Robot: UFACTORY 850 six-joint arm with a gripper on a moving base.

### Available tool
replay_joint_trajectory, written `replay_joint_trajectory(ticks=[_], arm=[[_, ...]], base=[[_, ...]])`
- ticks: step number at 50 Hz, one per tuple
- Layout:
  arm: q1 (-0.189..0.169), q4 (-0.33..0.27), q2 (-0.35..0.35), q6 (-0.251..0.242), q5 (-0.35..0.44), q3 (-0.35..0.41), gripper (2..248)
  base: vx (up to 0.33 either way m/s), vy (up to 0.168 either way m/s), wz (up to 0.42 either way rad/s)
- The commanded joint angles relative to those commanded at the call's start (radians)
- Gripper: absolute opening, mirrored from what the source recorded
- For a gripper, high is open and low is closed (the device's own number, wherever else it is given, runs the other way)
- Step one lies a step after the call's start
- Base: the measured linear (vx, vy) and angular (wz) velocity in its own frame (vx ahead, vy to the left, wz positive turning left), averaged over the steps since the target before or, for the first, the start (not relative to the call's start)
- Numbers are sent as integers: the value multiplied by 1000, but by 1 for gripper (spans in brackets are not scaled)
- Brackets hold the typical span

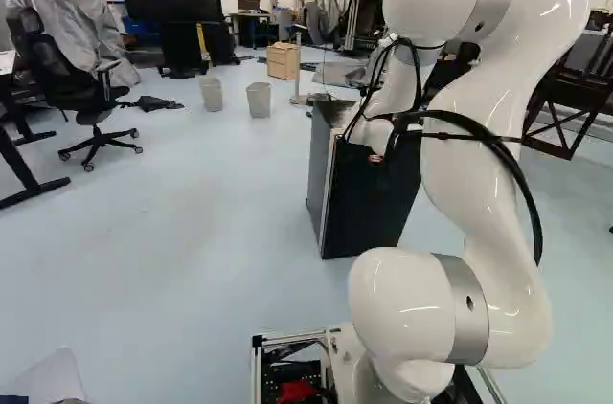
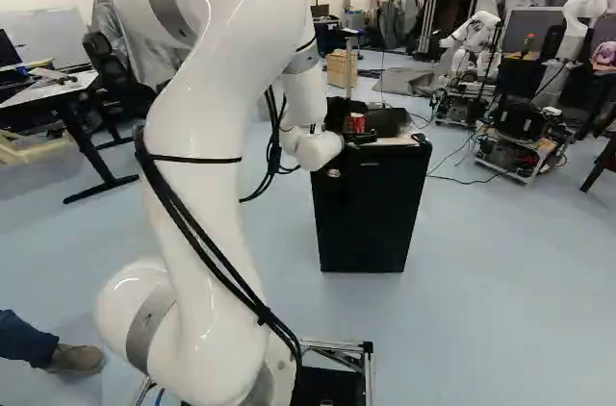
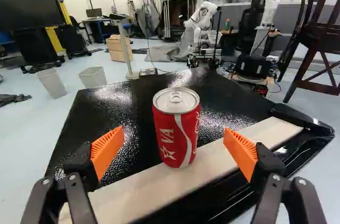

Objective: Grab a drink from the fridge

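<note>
Since the can (image 3: 177, 128) is likely slick and dentable, I'd pinch mid-body, left and right; fingers (image 3: 108, 148) apart.

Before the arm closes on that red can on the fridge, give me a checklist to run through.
1. Gripper open: ok, its fingers stand wide apart.
2. Red can upright: ok, standing on top of the fridge.
3. Can lined up with the gap between the fingers: ok, roughly centred.
4. Nothing between can and fingers: ok.
5. Fingers far enough forward to grip: cannot tell.
6. Drink inside the fridge: cannot tell, the inside is hidden.
</note>
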Motion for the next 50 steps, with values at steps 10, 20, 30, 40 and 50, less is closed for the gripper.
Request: replay_joint_trajectory(ticks=[10,20,30,40,50], arm=[[0,0,-1,0,0,-1,232],[0,0,-1,0,0,-1,158],[0,0,-1,0,0,-1,94],[0,0,15,0,0,1,94],[0,0,36,0,0,3,94]], base=[[0,0,0],[0,0,0],[0,0,0],[0,0,0],[0,0,0]])
